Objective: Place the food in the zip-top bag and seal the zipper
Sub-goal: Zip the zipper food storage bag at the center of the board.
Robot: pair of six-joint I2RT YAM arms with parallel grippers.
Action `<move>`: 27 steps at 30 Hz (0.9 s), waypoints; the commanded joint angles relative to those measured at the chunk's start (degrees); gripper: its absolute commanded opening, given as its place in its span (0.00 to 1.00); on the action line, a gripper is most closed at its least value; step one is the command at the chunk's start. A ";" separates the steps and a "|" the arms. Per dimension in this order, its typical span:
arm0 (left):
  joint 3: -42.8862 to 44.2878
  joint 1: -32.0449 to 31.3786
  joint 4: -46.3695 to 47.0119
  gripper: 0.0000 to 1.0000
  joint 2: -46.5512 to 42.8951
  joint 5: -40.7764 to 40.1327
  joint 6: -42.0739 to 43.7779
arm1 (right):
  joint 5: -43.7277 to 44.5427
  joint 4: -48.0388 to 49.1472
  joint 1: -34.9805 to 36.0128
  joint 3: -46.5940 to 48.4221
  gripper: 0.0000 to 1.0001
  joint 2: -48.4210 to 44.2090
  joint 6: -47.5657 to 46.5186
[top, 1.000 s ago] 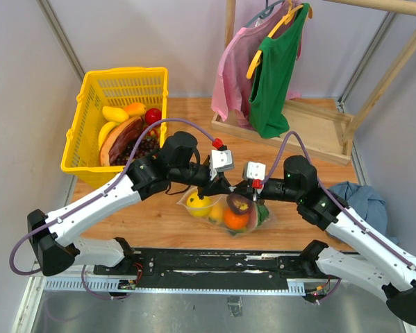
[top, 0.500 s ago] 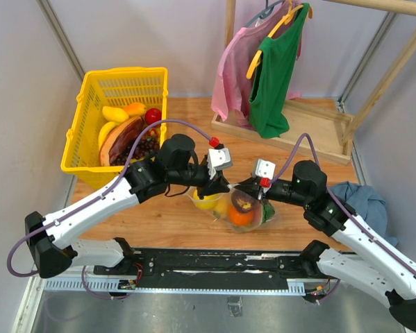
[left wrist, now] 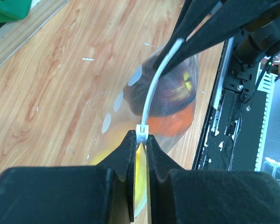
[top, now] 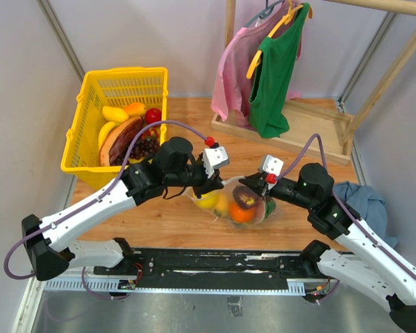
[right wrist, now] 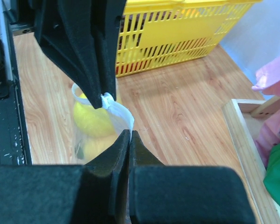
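The zip-top bag (top: pixel 253 208) hangs between my two grippers above the wooden table. It holds food: a yellow lemon (top: pixel 206 201), an orange (top: pixel 241 214), a dark purple piece (top: pixel 247 198) and a green piece (top: pixel 269 207). My left gripper (left wrist: pixel 142 138) is shut on the white slider of the zipper (left wrist: pixel 151 93), which runs up to the right gripper's fingers (left wrist: pixel 200 32). My right gripper (right wrist: pixel 130 133) is shut on the bag's white top edge (right wrist: pixel 121 112). The left gripper's fingers (right wrist: pixel 83 46) are close in front of it, with the lemon (right wrist: pixel 93 116) below them. No watermelon slice shows in the bag.
A yellow mesh basket (top: pixel 89 104) with more toy food stands at the back left. A wooden rack base (top: pixel 298 132) with hanging pink and green clothes is at the back right. A blue cloth (top: pixel 364 198) lies at the right edge.
My right gripper has moved right with the bag's edge. The bag and its food have shifted slightly right. The gap between the grippers has widened, and the left gripper has barely moved.
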 commanded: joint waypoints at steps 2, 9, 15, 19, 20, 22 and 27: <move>2.42 -0.11 -5.95 0.05 -1.81 -4.54 1.99 | 7.19 5.12 -1.87 -0.61 0.01 -1.99 2.74; 9.80 -0.20 -10.69 0.00 2.70 -2.24 3.94 | -1.97 4.52 -1.88 -0.33 0.13 1.53 3.37; 16.86 -2.21 -14.79 0.00 7.98 -0.72 5.27 | -3.84 2.20 -1.86 0.91 0.44 2.03 -0.12; 18.92 -3.20 -15.04 0.00 11.84 0.96 5.11 | -2.55 0.46 -1.85 0.26 0.42 2.27 -1.18; 18.84 -3.38 -14.62 0.00 12.79 1.45 4.75 | -1.93 0.05 -1.88 -0.11 0.41 2.19 -1.20; 18.91 -3.91 -14.06 0.00 14.64 2.74 4.21 | -0.53 -1.14 -1.88 -1.06 0.37 1.74 -1.11; 22.41 -5.01 -12.90 0.03 18.07 3.29 2.77 | 4.76 -5.40 -1.92 -3.96 0.14 -0.39 2.07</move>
